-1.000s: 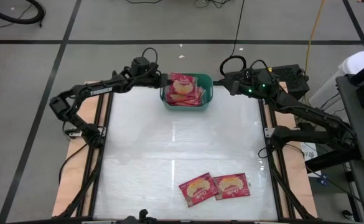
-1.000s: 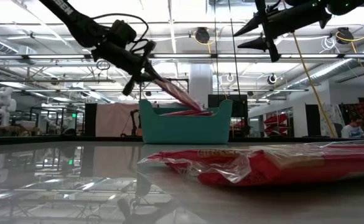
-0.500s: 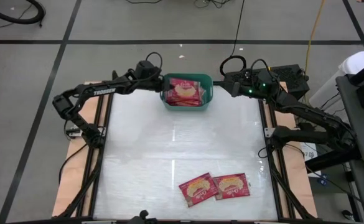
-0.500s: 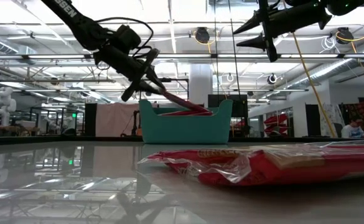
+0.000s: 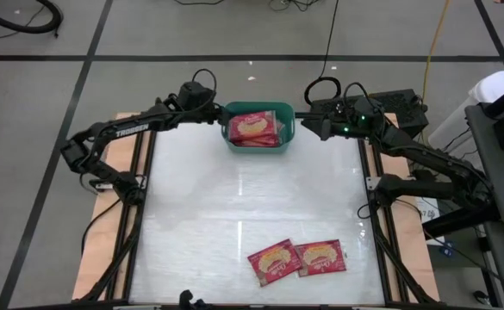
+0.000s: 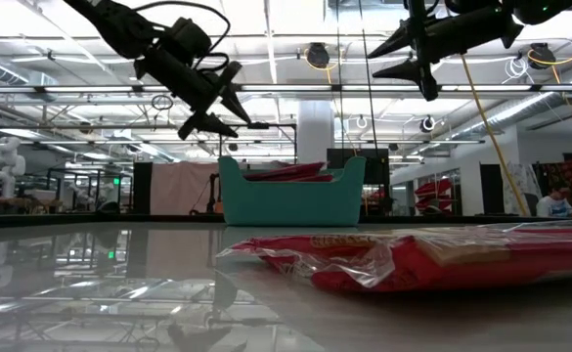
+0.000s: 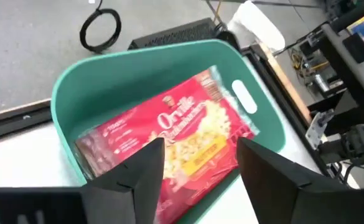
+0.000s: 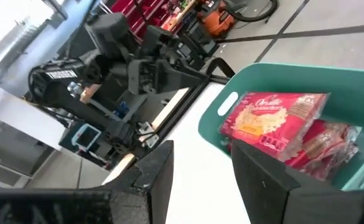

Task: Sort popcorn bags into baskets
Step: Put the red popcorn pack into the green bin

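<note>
Since a second ago the left gripper [image 6: 229,110] has let go of the popcorn bag it was holding over the basket [image 5: 289,129]; its fingers now stand apart with nothing between them, and the gripper hangs above the left edge of the basket. The released bag [image 7: 182,134] now lies flat on top of the other bags in the tub, with its popcorn picture face up. In the low view this top bag [image 6: 284,172] shows just over the rim of the teal basket [image 6: 290,203].

The basket stands at the far side of the table [image 5: 234,202], about in the middle between the two arms. It holds several red bags stacked together.

The right gripper [image 5: 303,129] waits in the air just beside the right side of the basket. Its fingers [image 8: 157,177] are parted and hold nothing.

Two more popcorn bags are on the near part of the table, a little to the right of the middle. They lie flat, side by side and touching: the left one [image 5: 274,262] is turned at an angle, the right one [image 5: 321,257] is nearly straight. Both are well apart from the basket and from both grippers.
</note>
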{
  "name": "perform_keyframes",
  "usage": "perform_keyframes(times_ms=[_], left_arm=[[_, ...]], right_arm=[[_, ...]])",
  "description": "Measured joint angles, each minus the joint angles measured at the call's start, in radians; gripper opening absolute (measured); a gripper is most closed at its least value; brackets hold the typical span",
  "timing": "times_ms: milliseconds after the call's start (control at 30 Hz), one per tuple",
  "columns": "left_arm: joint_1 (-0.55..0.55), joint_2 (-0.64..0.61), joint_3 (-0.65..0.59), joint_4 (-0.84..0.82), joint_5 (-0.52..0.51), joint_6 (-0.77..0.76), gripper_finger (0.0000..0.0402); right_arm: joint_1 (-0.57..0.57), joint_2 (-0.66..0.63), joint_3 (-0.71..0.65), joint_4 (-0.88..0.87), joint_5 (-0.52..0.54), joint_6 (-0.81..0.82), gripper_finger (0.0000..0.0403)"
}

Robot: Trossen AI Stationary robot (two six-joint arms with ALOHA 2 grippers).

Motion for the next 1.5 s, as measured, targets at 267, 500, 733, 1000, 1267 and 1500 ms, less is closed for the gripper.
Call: perform_keyframes(times_ms=[267, 500, 733, 1000, 1267, 1500], left_arm=[[-0.028, -0.067, 0.0, -0.085, -0.015, -0.08, 0.0201], [-0.139, -0.129, 0.0, -0.184, 0.005, -0.129, 0.0165], [-0.301, -0.143, 0.0, -0.255, 0.01, -0.121, 0.0142], [-0.48, -0.142, 0.0, -0.31, -0.009, -0.118, 0.0139], [-0.636, -0.142, 0.0, -0.417, -0.072, -0.133, 0.0152], [-0.807, -0.14, 0.0, -0.477, -0.179, -0.173, 0.0172]], right_arm=[[-0.002, 0.001, 0.0, -0.01, -0.035, -0.061, 0.0155], [-0.002, 0.001, 0.0, -0.047, -0.136, -0.062, 0.0155], [0.004, 0.0, 0.0, -0.149, -0.183, -0.062, 0.0155], [0.066, -0.002, 0.0, -0.334, -0.183, 0.003, 0.0155], [0.195, -0.002, 0.0, -0.362, -0.174, 0.178, 0.0155], [0.424, -0.002, 0.0, -0.365, -0.112, 0.388, 0.0155]])
